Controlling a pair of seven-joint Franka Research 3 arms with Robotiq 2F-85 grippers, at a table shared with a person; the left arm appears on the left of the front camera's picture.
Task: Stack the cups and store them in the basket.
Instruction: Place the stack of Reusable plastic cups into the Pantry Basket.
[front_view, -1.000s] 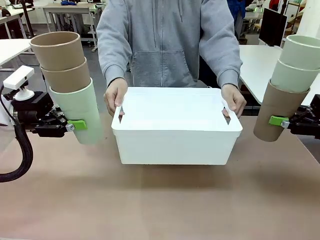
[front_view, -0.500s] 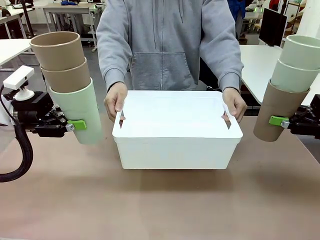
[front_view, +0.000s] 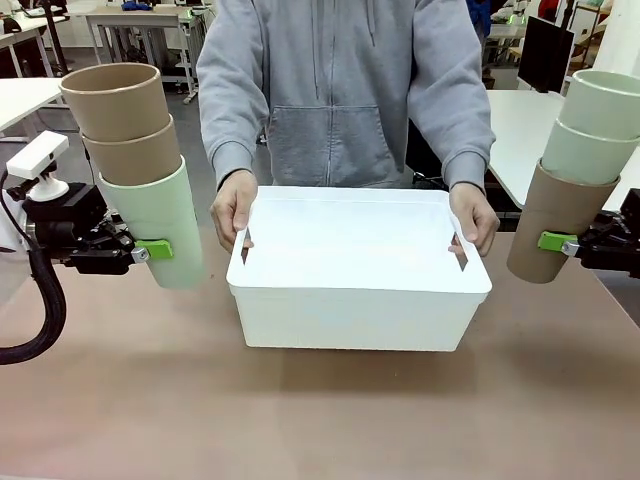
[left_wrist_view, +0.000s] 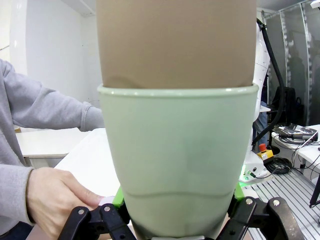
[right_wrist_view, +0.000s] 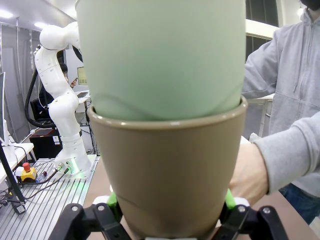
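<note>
My left gripper (front_view: 150, 250) is shut on a stack of three cups (front_view: 135, 160), a mint green one (left_wrist_view: 177, 160) at the bottom with two tan ones (left_wrist_view: 175, 40) nested in it, held above the table's left side. On the right, my right gripper (front_view: 556, 242) is shut on another stack of three cups (front_view: 575, 175), a tan cup (right_wrist_view: 167, 170) below with two mint green ones (right_wrist_view: 160, 55) inside. The white basket (front_view: 355, 300) is held in the air between them over the table's middle. A person in a grey hoodie holds its two handle ends with a hand (front_view: 235, 208) on each side.
Brown table surface lies free in front of the basket. White tables and other equipment stand behind the person.
The person has moved the basket a little toward me and slightly to the right. Both arms and their cup stacks have stayed still.
</note>
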